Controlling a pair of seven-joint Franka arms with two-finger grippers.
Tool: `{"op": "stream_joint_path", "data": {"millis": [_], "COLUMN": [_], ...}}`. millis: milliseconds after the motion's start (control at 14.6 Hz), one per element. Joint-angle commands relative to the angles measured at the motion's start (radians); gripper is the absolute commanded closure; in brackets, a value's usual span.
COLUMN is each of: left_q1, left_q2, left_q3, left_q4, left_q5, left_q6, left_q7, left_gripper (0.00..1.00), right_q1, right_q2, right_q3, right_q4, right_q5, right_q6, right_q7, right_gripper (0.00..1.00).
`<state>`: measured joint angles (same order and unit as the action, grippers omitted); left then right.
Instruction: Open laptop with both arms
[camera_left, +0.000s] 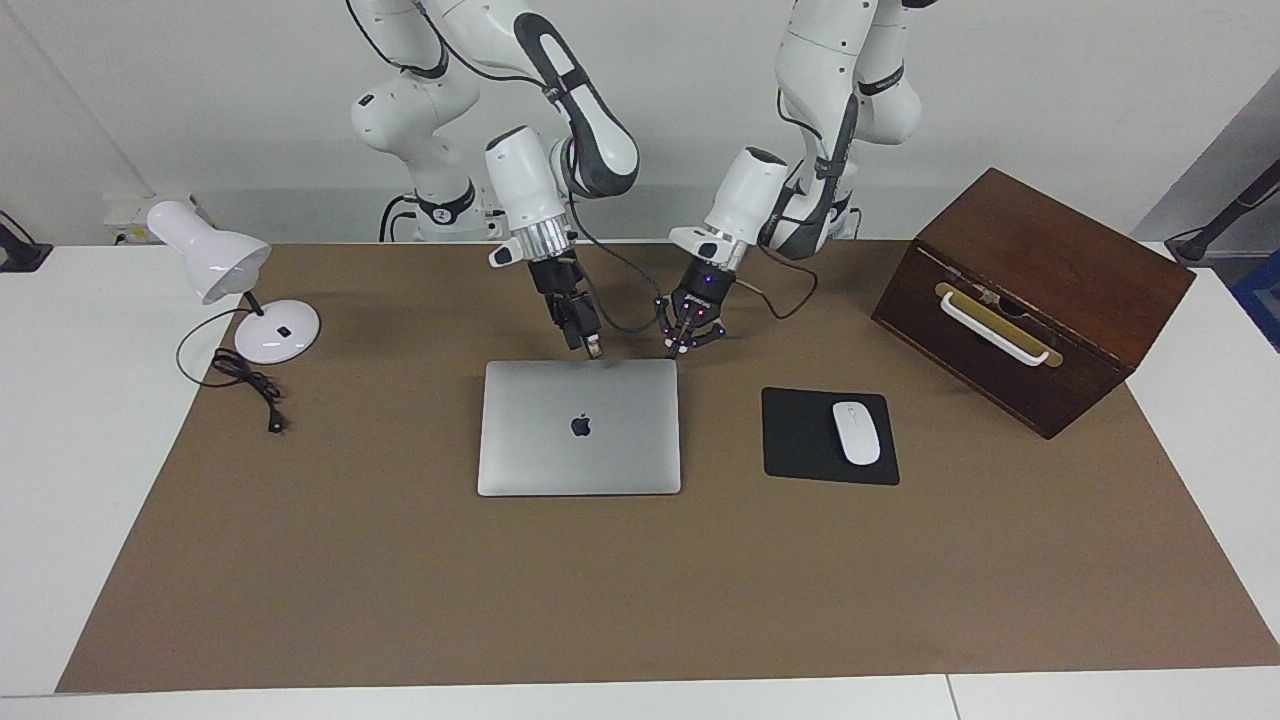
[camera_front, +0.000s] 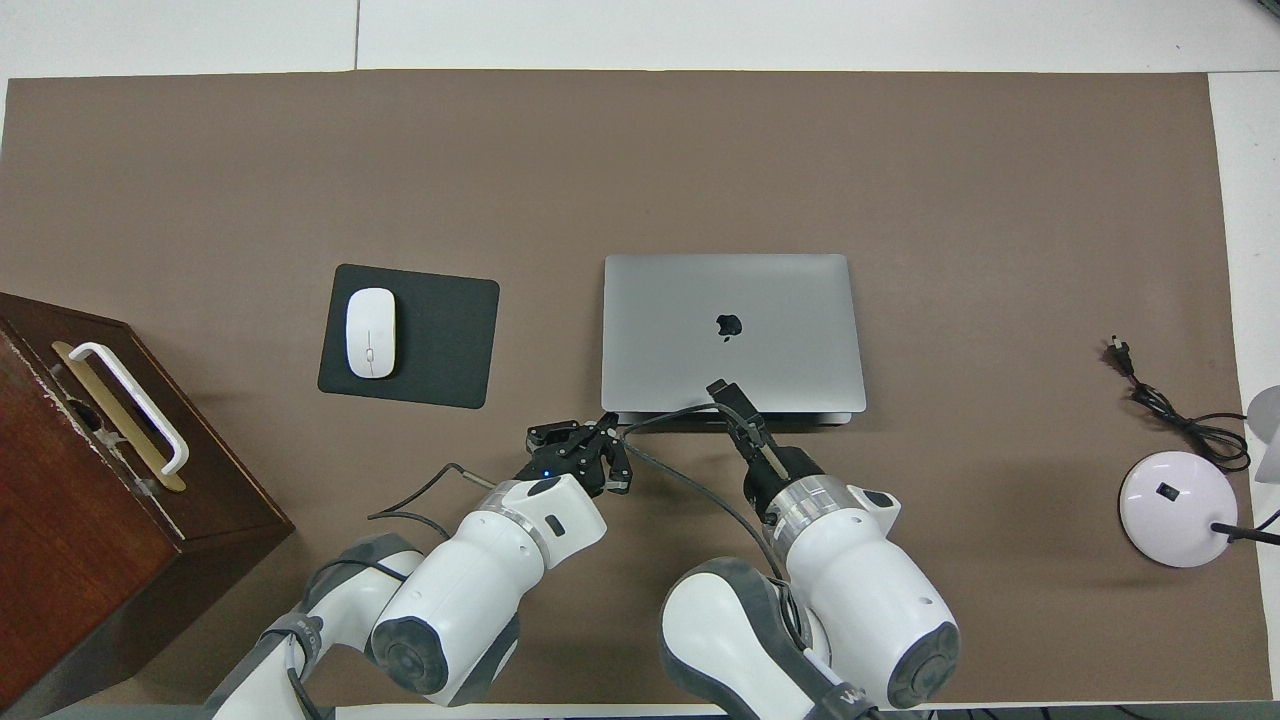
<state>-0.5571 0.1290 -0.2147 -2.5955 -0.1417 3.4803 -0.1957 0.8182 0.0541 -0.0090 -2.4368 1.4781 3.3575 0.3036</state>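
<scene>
The silver-grey laptop (camera_left: 580, 460) lies flat on the brown mat (camera_left: 640, 600) with its lid partly raised, apple logo up. It also shows in the overhead view (camera_front: 780, 300). My right gripper (camera_left: 592, 345) reaches down with its fingers open, its tip at the middle of the laptop's edge nearest the robots; in the overhead view (camera_front: 722, 390) the tip overlaps that edge of the lid. My left gripper (camera_left: 692, 342) is open and empty, low beside the laptop's near corner toward the left arm's end, just off it (camera_front: 585, 450).
A black mouse pad (camera_left: 800, 435) with a white mouse (camera_left: 856, 432) lies beside the laptop toward the left arm's end. A dark wooden box (camera_left: 1030, 300) with a white handle stands further that way. A white desk lamp (camera_left: 240, 300) and its cord (camera_left: 250, 385) are at the right arm's end.
</scene>
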Motion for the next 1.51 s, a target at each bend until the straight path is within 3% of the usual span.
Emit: {"op": "stream_joint_path", "data": {"millis": [0, 1437], "left_q1": [0.005, 0.049], "left_q2": [0.04, 0.158], "left_q3": [0.003, 0.003], "left_q4": [0.029, 0.103], "left_q5": [-0.006, 0.004], "left_q6": [0.022, 0.022], "left_q7": [0.022, 0.102], "left_gripper": [1.0, 1.0], "right_q1": [-0.007, -0.008], "right_q2": [0.01, 0.015], "right_q3": [-0.002, -0.003], "right_q4": [0.019, 0.028], "right_q5": [0.033, 0.033], "right_q6": [-0.001, 0.0], "right_q7": [-0.05, -0.052], "right_gripper": [0.0, 0.0]}}
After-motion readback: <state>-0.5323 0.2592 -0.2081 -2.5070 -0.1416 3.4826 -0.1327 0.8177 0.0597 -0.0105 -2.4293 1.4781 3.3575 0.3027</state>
